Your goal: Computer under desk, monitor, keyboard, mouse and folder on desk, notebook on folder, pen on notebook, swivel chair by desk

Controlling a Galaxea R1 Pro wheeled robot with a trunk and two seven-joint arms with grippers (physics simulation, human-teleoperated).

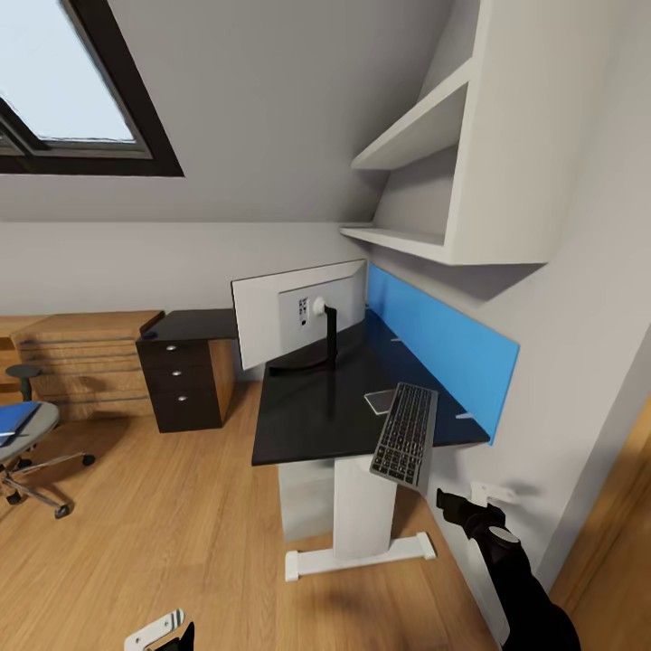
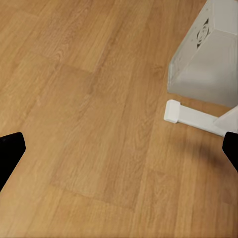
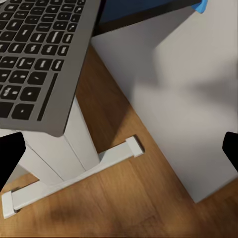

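Your right gripper (image 1: 457,503) hangs open, just beyond the table (image 1: 307,425) edge and below the keyboard (image 1: 404,434), whose near end juts past that edge. Your left gripper (image 2: 119,148), also open, hovers low over the floor (image 2: 84,99) near the computer (image 2: 208,54) under the table. The monitor (image 1: 294,312) stands on the table.

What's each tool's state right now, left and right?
Left tool: open, holding nothing, above the wood floor.
Right tool: open, holding nothing, just below the keyboard that overhangs the desk.

Head camera looks down at the desk (image 1: 316,425) from nearby; both wrist cameras face the floor (image 2: 89,124), sharing the desk's white foot (image 3: 74,173).
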